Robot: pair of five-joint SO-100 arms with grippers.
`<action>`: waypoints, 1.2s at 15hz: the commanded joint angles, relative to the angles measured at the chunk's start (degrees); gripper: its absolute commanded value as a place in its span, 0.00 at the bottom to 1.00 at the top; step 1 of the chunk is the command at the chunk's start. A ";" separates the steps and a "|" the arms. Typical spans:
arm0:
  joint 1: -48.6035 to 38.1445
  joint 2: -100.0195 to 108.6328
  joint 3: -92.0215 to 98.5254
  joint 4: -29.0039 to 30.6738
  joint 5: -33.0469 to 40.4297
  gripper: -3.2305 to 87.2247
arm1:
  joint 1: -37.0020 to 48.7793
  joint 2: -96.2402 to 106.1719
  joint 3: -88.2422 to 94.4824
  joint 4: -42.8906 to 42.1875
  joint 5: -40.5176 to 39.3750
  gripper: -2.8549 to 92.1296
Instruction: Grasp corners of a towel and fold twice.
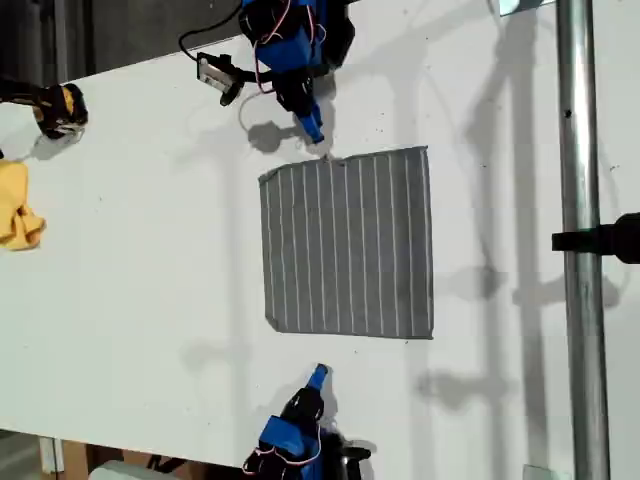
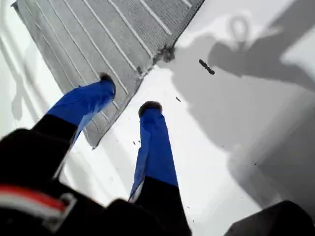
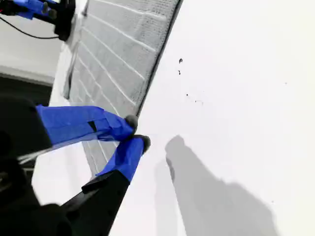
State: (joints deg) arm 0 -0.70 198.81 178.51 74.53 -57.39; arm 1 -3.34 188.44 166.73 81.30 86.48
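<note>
The dark grey towel [image 1: 348,245] with thin white stripes lies flat and unfolded on the white table [image 1: 130,300]. My first gripper [image 1: 312,128] [image 2: 128,92] is open at the towel's far edge in the exterior view, near a small frayed tag [image 2: 165,53]. One blue finger [image 2: 88,101] shows over the towel [image 2: 98,34], the other over bare table. My second gripper [image 1: 317,377] [image 3: 138,132] is shut on nothing, a short way off the towel's near edge [image 3: 157,54]. All the corners lie flat, among them one [image 1: 262,178] toward the first gripper and one [image 1: 275,325] toward the second.
A small yellow cloth [image 1: 18,212] and a black-and-yellow object [image 1: 55,105] sit at the exterior view's left. A metal pole [image 1: 585,250] with a black clamp [image 1: 605,240] runs down that view's right. Dark specks [image 2: 206,67] dot the table.
</note>
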 commanded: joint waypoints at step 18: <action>5.19 0.44 0.18 0.09 -39.64 0.02 | -25.84 -71.63 -56.51 -17.49 -14.33 0.03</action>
State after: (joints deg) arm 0 5.19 198.98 178.51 74.88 -97.47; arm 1 -26.46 120.50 117.07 63.81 73.21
